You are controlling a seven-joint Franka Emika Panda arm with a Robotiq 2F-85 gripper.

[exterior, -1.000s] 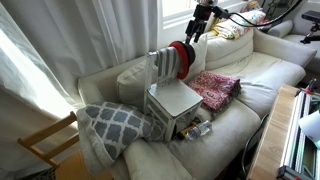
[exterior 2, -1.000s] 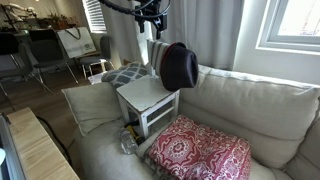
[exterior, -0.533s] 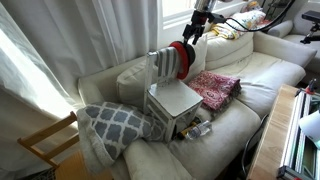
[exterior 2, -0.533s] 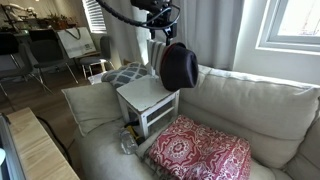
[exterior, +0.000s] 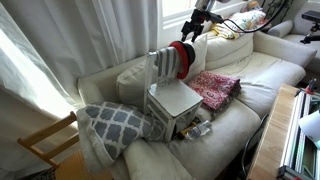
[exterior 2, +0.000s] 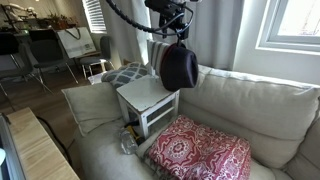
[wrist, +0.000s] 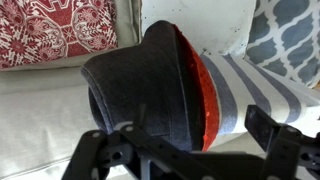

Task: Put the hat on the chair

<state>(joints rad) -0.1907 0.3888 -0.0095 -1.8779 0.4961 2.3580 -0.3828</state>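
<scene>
Jaws apart above black hat (wrist: 140,90), red-lined, hanging on chair (exterior 2: 150,100) back

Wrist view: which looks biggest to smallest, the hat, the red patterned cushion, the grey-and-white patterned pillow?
1. Hat, though it is nearest the camera.
2. Red patterned cushion, cut off by the frame.
3. Grey-and-white patterned pillow, also cut off.

Bench = cream sofa (exterior: 270,72). On seat: white chair (exterior: 175,100) mid; grey-patterned pillow (exterior: 112,124) toward one end; red patterned cushion (exterior 2: 198,152) toward other end, beside chair.
</scene>
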